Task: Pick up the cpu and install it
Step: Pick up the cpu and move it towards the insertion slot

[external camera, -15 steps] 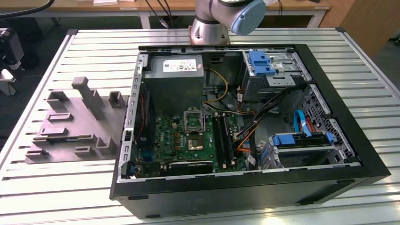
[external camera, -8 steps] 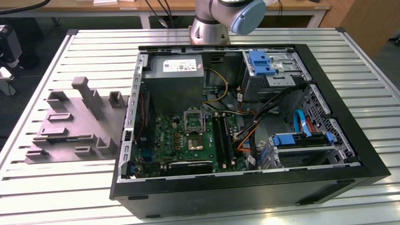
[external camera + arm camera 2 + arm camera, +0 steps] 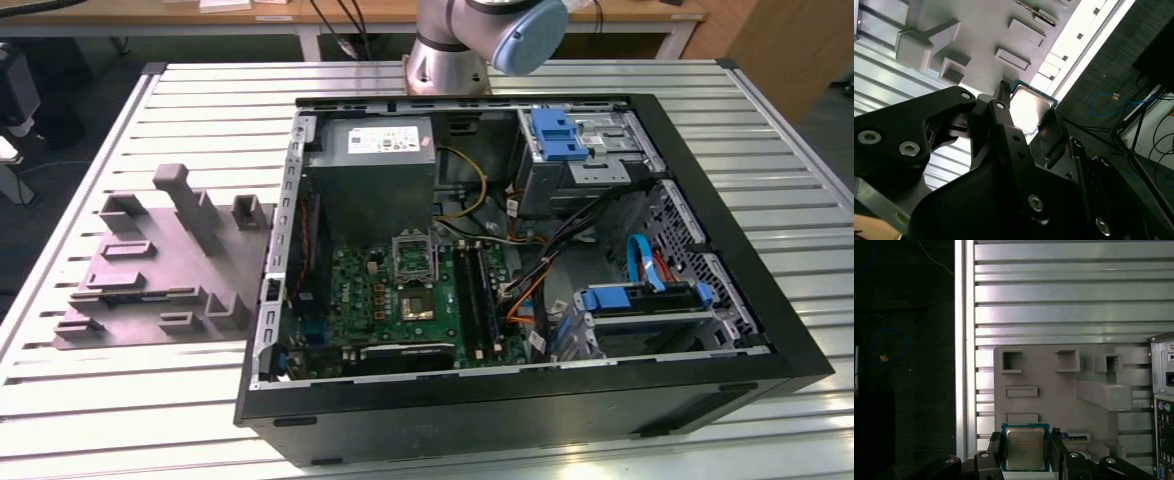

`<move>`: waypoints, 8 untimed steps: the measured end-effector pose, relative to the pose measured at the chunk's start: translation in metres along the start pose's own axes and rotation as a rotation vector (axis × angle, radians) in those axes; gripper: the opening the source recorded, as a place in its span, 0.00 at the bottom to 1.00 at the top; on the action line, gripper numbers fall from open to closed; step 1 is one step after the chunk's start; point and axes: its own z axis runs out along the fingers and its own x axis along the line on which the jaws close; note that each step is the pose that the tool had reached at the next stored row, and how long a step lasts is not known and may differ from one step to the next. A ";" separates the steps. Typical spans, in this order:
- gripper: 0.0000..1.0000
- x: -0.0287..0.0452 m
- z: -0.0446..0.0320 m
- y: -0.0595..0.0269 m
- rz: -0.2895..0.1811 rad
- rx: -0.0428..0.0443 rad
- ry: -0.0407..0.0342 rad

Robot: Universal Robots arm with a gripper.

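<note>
In both wrist views the cpu point(image 3: 1025, 449) point(image 3: 1029, 106) is a small square chip with a silvery top and a thin green-edged rim. It sits between the black fingers point(image 3: 995, 450) of my gripper point(image 3: 1025, 440) point(image 3: 1028, 109), which is shut on two of its opposite edges. The chip hangs well above the grey moulded fixture point(image 3: 1054, 385) on the slatted table. The exterior view shows the open computer case point(image 3: 534, 400) with its green motherboard point(image 3: 360, 290) and the metal-framed socket point(image 3: 414, 257). The arm's base point(image 3: 454, 45) rises behind the case.
The grey fixture point(image 3: 160, 270) lies on the exterior view's left of the case, with upright posts and pockets. Inside the case are a power supply point(image 3: 380, 150), blue drive brackets point(image 3: 558, 135), cables point(image 3: 641, 260) and the brownish, empty cpu socket fixed to the board.
</note>
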 end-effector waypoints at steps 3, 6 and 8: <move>0.47 0.0000 -0.0012 0.0000 0.000 0.0012 0.0001; 0.47 0.0000 -0.0034 0.0002 0.000 0.0013 0.0001; 0.47 0.0000 -0.0053 0.0003 0.000 0.0012 0.0000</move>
